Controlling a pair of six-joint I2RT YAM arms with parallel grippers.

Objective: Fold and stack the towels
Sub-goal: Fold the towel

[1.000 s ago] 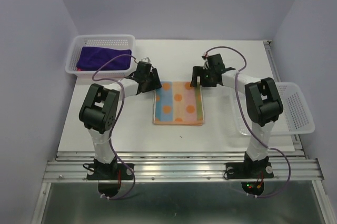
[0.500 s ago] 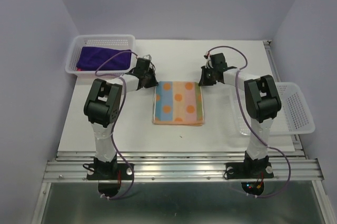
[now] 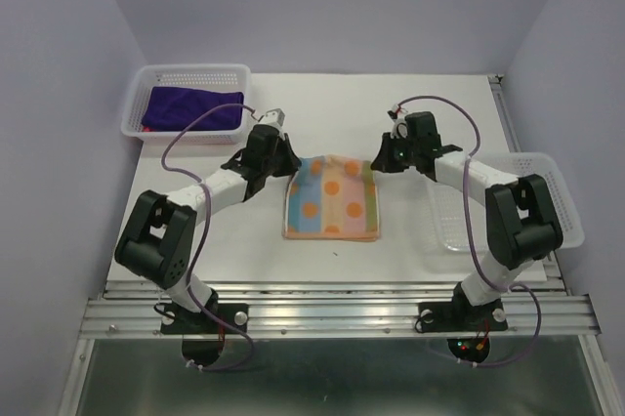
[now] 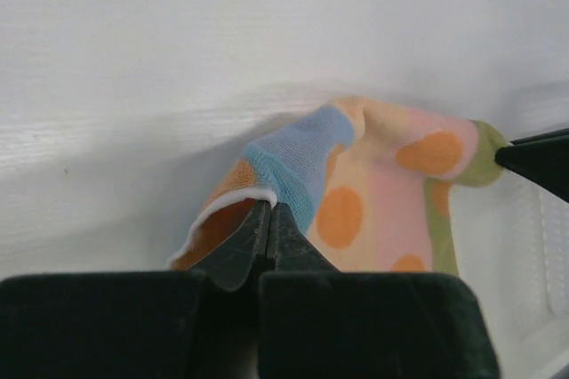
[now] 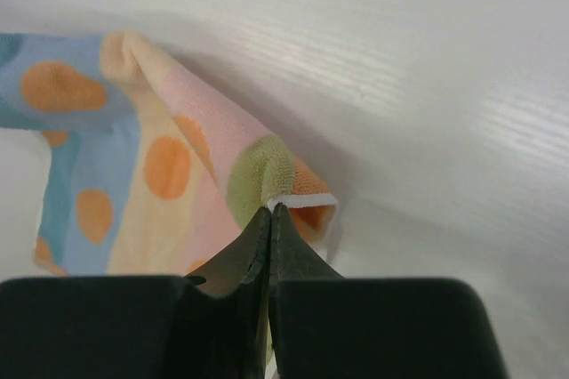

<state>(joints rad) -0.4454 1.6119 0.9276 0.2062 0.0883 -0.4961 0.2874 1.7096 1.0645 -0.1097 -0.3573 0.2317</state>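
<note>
At the middle of the bench [image 3: 244, 260] lies the dotted towel [image 3: 332, 203], a soft cloth striped blue, peach and pink with orange dots and a green edge. Its near part rests flat and its two far corners are raised. The left fingers [image 4: 242, 253] are pressed fully together on the blue far-left corner, and the right fingers [image 5: 238, 262] likewise on the green far-right corner. This looks like the start of a fold. The next move probably calls for both arms to lift evenly and carry the far edge over to the near edge, keeping the corners level so the halves line up.
</note>
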